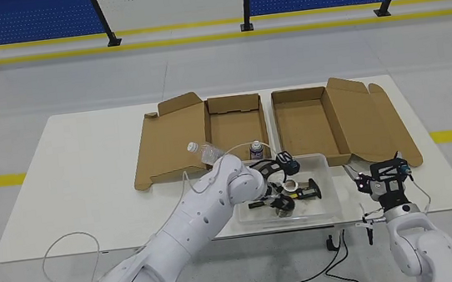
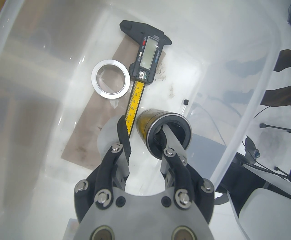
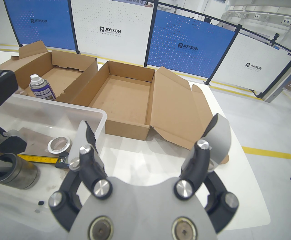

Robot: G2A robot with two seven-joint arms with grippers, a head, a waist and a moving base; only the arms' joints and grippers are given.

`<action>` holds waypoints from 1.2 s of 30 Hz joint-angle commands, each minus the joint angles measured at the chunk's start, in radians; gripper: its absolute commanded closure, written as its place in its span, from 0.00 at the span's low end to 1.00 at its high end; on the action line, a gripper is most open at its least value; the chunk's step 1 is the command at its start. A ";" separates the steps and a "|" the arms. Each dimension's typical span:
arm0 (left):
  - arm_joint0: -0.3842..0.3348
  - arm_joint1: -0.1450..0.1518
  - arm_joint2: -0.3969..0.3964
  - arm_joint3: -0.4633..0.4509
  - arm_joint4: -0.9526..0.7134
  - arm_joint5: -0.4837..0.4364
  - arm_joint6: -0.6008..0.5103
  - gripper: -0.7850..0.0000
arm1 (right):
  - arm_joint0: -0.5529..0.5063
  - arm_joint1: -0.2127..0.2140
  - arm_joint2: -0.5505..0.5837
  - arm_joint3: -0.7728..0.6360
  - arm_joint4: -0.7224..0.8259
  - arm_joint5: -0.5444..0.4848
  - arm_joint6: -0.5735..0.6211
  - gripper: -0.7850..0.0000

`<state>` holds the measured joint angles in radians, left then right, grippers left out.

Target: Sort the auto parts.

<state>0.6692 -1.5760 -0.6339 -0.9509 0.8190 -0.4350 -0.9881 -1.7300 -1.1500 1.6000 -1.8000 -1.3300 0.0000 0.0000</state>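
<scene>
In the clear bin one cylindrical bearing stands on end, bore upward, with one finger of the spread left gripper inside it, beside one ring and one caliper; the right gripper hangs spread and empty over the white table, with two open boxes, one spray can and blue-and-white fence panels behind.

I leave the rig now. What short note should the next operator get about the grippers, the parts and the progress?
Left gripper: open, in the clear bin, one finger inside the bore of the linear bearing, the other outside its wall.
Right gripper: open, holding nothing, beside the bin.
Done: spray can stands in one cardboard box.
To do: bearing, digital caliper and metal ring lie in the bin, unsorted.
</scene>
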 commanded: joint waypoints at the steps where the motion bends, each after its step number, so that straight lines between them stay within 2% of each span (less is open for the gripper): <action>1: -0.003 -0.001 0.002 0.007 0.001 -0.002 0.001 0.73 | 0.000 0.000 0.000 0.000 0.000 0.000 0.000 0.00; 3: -0.005 -0.003 0.005 0.012 0.002 -0.002 0.000 0.78 | 0.000 0.000 0.000 0.000 0.000 0.000 0.000 0.00; 6: -0.007 -0.005 0.008 0.016 0.002 -0.004 0.001 0.98 | 0.000 0.000 0.000 0.000 0.000 0.000 0.000 0.00; 7: -0.007 -0.005 0.008 0.017 0.002 -0.004 0.002 1.00 | 0.000 0.000 0.000 0.000 0.000 0.000 0.000 0.00; 14: -0.005 -0.002 -0.001 -0.013 0.005 0.000 0.008 1.00 | 0.000 0.000 0.000 0.000 0.000 0.000 0.000 0.00; 20: 0.021 0.022 -0.049 -0.089 0.013 0.017 0.004 1.00 | 0.000 0.000 0.000 0.000 0.000 0.000 0.000 0.00; 25: 0.072 0.056 -0.109 -0.219 0.037 0.038 -0.032 1.00 | 0.000 0.000 0.000 0.000 0.000 0.000 0.000 0.00; 36: 0.250 0.135 -0.268 -0.630 0.107 0.081 -0.154 1.00 | 0.000 0.000 0.000 0.000 0.000 0.000 0.000 0.00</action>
<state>0.9022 -1.4469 -0.8900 -1.5407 0.9223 -0.3559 -1.1311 -1.7300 -1.1500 1.6000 -1.8000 -1.3300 0.0000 0.0000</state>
